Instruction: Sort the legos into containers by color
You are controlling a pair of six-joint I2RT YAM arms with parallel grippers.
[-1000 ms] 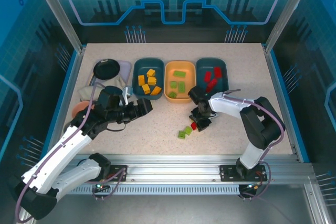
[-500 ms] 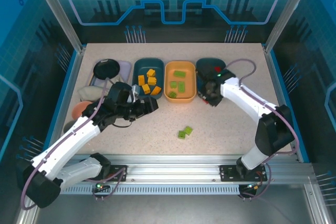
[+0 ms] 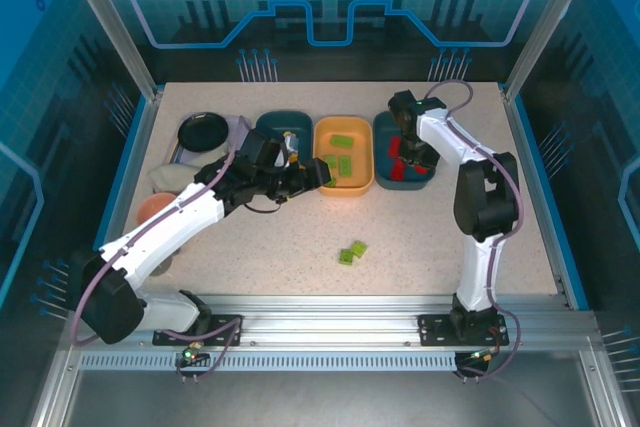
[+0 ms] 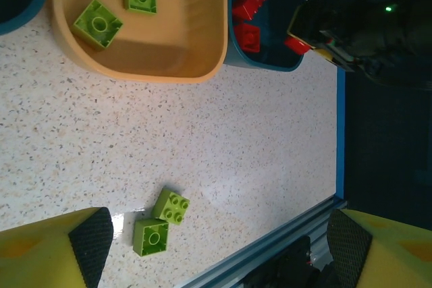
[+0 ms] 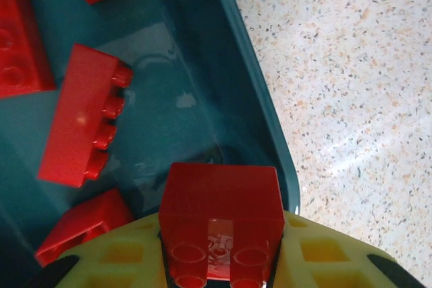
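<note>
Red lego (image 5: 221, 214) sits clenched in the right gripper (image 5: 219, 255) above the teal tray (image 5: 202, 99).

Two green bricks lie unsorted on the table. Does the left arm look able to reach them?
Probably yes: the green bricks lie on bare table with nothing beside them, and the left fingers hang open nearby.

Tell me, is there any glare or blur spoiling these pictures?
Top external: even light, sharp throughout. Left wrist: a pale sheen on the table near the two loose green bricks. Right wrist: a bright streak on the table, a reflection on the teal tray floor, and the nearest red brick is sharp.
</note>
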